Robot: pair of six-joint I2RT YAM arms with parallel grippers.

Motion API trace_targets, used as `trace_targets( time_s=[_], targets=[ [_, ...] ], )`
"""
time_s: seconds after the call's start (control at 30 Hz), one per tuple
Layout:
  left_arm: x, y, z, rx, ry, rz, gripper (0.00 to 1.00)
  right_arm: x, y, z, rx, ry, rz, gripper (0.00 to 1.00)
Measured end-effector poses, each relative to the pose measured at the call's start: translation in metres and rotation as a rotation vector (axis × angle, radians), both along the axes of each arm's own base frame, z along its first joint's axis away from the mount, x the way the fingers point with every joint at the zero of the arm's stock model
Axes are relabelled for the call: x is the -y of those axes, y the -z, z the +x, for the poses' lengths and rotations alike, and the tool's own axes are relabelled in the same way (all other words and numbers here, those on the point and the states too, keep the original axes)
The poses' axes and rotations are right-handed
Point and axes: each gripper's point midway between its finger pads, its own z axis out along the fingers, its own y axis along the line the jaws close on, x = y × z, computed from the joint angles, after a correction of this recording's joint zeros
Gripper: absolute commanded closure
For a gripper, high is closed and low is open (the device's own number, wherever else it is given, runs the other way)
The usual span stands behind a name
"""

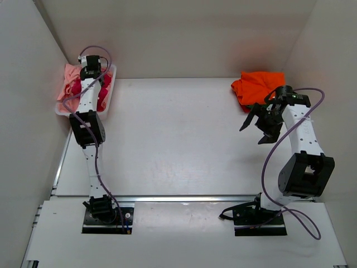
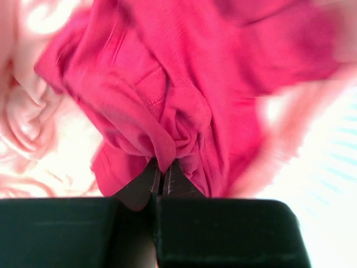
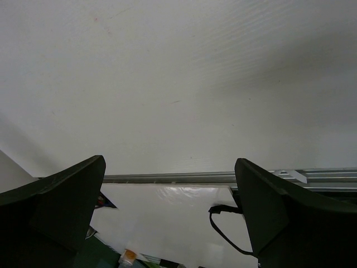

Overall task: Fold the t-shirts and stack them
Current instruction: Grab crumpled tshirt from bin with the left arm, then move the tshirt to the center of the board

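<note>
1. The left arm [image 1: 86,120] reaches to the far left corner of the counter [image 1: 178,139], with its wrist over the tub [image 1: 62,111].
2. The tub sits at the counter's far left edge, close to the side wall. It holds a heap of cloth.
3. The left pincer [image 2: 163,170] is pressed together on a bunched fold of the magenta shirt [image 2: 212,72]. The two fingertips meet with cloth pinched between them.
4. The magenta shirt lies crumpled in the tub. In the left wrist view it fills most of the frame, and its folds gather toward the pinch.
5. Salmon cloth [image 2: 22,111] lies beside the magenta shirt in the same tub, touching it. From above it shows at the tub's far left and spills over the rim. Whether it is one shirt or several cannot be told.
6. The orange shirt [image 1: 256,84] lies on top of red and green cloth on the counter at the far right corner, well apart from the tub.
7. The right pincer [image 1: 251,135] is spread wide and holds nothing. It hangs over bare counter, near the orange shirt and on its near side.
8. The right wrist view shows the counter surface, a metal rail and a black cable between the two spread fingers [image 3: 61,212].
9. The middle of the counter lies between the two arms.
</note>
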Motion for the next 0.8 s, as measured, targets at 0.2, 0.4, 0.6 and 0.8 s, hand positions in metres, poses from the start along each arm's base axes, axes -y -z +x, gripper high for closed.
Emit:
trace_targets(
  time_s=[0.2, 0.4, 0.6, 0.8],
  targets=[
    [0.071, -0.164, -0.001, 0.316, 0.142, -0.084, 1.0, -0.006, -0.001, -0.002, 0.031, -0.018, 0.008, 0.01],
    [0.165, -0.384, -0.085, 0.793, 0.312, -0.242, 1.0, -0.009, -0.004, -0.015, 0.103, -0.02, 0.015, 0.0],
    [0.225, -0.478, -0.194, 1.036, 0.517, -0.532, 1.0, -0.012, 0.0, -0.017, 0.156, -0.021, 0.023, 0.01],
    [0.288, -0.368, -0.206, 0.75, 0.633, -0.823, 1.0, -0.014, -0.002, -0.019, 0.207, -0.025, 0.022, 0.01]
  ],
)
